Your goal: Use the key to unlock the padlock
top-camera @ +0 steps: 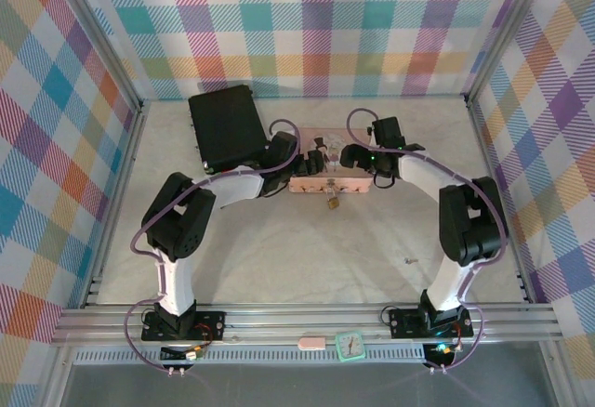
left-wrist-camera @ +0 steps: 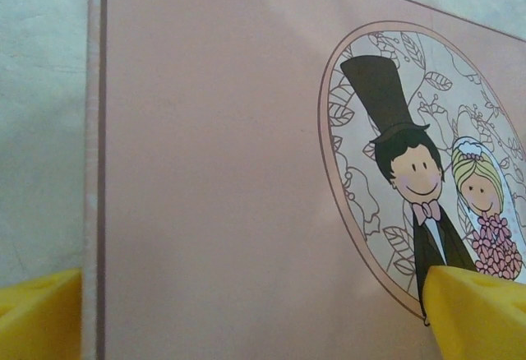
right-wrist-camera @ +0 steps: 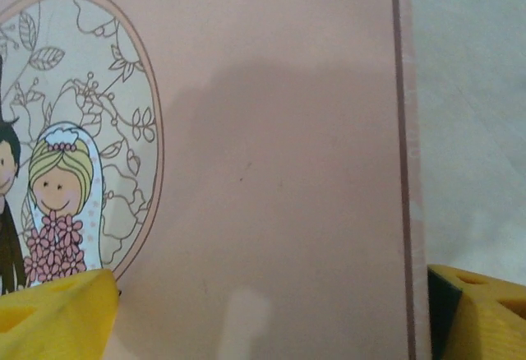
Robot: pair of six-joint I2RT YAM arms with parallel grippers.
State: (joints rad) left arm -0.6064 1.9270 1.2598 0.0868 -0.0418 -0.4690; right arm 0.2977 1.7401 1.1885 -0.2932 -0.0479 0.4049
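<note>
While the left end effector (left-wrist-camera: pixel 246 294) and right end effector (right-wrist-camera: pixel 267 282) hang above the pink tin (top-camera: pixel 311 185), both spread apart, the padlock (top-camera: pixel 331 203) lies at the tin's near side.

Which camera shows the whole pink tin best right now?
Top external: the pink tin fits in frame, its lid partly covered. Left wrist gives a lid close-up with groom and bride; right wrist, the bride and one edge.
</note>
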